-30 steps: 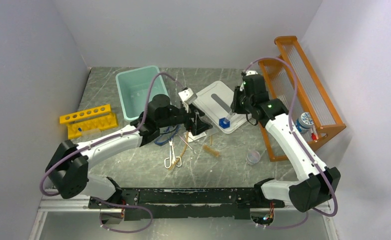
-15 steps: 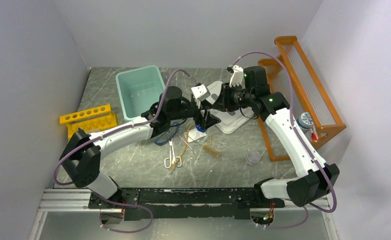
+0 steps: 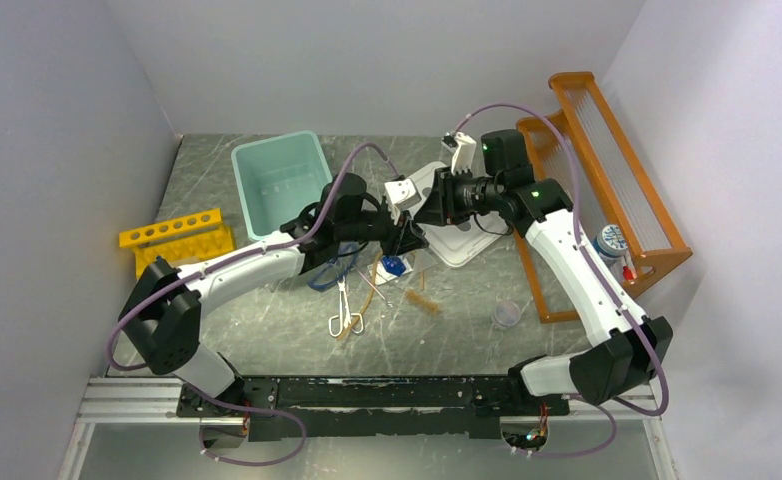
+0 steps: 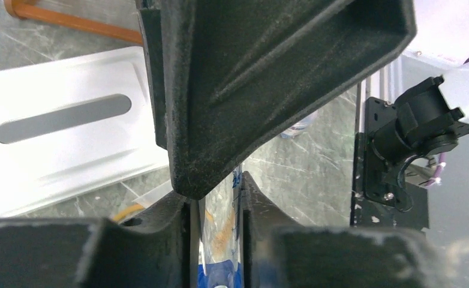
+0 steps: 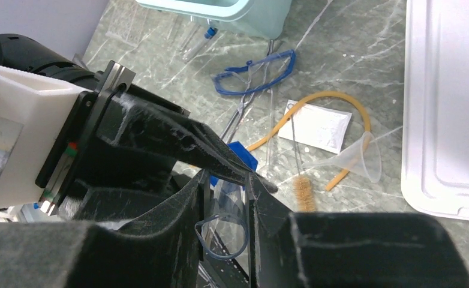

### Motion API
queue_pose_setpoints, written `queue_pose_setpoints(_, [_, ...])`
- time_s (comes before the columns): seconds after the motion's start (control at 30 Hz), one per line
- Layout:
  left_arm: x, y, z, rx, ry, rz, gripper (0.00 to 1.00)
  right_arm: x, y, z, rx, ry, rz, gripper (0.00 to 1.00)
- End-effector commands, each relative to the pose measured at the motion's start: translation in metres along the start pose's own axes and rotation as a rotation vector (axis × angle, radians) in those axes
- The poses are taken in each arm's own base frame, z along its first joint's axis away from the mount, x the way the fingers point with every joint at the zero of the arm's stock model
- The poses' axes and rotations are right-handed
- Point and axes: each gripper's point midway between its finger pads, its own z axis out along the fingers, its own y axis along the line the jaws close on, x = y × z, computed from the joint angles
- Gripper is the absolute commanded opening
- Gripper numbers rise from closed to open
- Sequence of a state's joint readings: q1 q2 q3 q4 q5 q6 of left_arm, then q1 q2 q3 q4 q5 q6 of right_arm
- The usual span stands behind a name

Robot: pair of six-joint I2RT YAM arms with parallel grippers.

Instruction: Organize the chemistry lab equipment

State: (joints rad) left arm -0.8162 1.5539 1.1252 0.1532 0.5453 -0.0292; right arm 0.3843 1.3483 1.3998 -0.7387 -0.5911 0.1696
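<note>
- Clear graduated cylinder [image 5: 223, 207] with its blue base [image 5: 239, 157] is hanging in the air over the middle of the surface [image 3: 447, 330], just beside the white tray [image 5: 442, 90] and above the tan tubing [image 5: 346, 129] and small brush [image 5: 306, 204].
- Both arms are meeting on it: the left gripper [image 4: 216, 204] and the right gripper [image 5: 227, 187] are each showing the cylinder filling the gap between their jaws, so both appear to be clamping it (neither wrist view is showing daylight beside the glass).
- You are looking at a hand-over step, as I judge it, with most of the tidying not yet done; the forceps [image 3: 343, 305] and tubing are lying loose.
- Next, one pair of jaws needs to be letting go while the other is holding firm. Since the yellow tube rack [image 3: 174, 240] is sitting well off on the left side, I am expecting the right to release and the left to carry.
- Be opening slowly and backing straight away, because smooth glass may be slipping or twisting.
</note>
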Motion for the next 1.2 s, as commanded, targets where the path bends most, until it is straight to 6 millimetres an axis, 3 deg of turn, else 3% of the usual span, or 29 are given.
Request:
queue_pose_setpoints(0.0, [-0.021,-0.018,0.003,0.106,-0.033,0.088,0.05,-0.021,0.019,-0.001,-0.08,-0.048,-0.059,0.08])
queue_pose_setpoints(0.13, [-0.028,-0.011,0.0,0.101,-0.051,0.089,0.05,-0.028,0.02,0.001,-0.082,-0.06,-0.055,0.16])
queue_pose_setpoints(0.2, [-0.03,-0.007,-0.005,0.101,-0.068,0.077,0.05,-0.033,0.019,0.001,-0.071,-0.078,-0.046,0.29])
queue_pose_setpoints(0.37, [-0.042,-0.001,-0.018,0.117,-0.131,0.03,0.05,-0.051,0.013,0.0,-0.031,-0.153,-0.008,0.49])
queue_pose_setpoints(0.47, [-0.048,0.007,-0.025,0.109,-0.159,0.005,0.05,-0.069,0.007,-0.003,0.017,-0.239,0.038,0.7])
queue_pose_setpoints(0.53, [-0.052,0.021,-0.032,0.069,-0.176,-0.02,0.05,-0.088,0.001,-0.008,0.06,-0.325,0.071,0.78])
queue_pose_setpoints(0.63, [-0.058,0.049,-0.046,-0.024,-0.201,-0.093,0.05,-0.12,-0.004,-0.021,0.102,-0.467,0.123,0.81])
queue_pose_setpoints(0.77, [-0.054,0.112,-0.077,-0.284,-0.19,-0.244,0.05,-0.144,-0.004,-0.036,0.122,-0.586,0.147,0.81])
queue_pose_setpoints(0.87, [-0.043,0.165,-0.116,-0.575,-0.158,-0.355,0.05,-0.14,-0.011,-0.033,0.142,-0.582,0.154,0.81])
queue_pose_setpoints(0.97, [-0.035,0.204,-0.157,-0.824,-0.14,-0.423,0.05,-0.127,-0.024,-0.02,0.178,-0.524,0.165,0.8])
queue_pose_setpoints(1.07, [-0.02,0.231,-0.183,-0.965,-0.106,-0.522,0.05,-0.114,-0.038,-0.008,0.214,-0.489,0.172,0.75])
queue_pose_setpoints(1.17, [0.008,0.252,-0.198,-1.047,-0.053,-0.666,0.05,-0.109,-0.047,-0.004,0.234,-0.497,0.15,0.75])
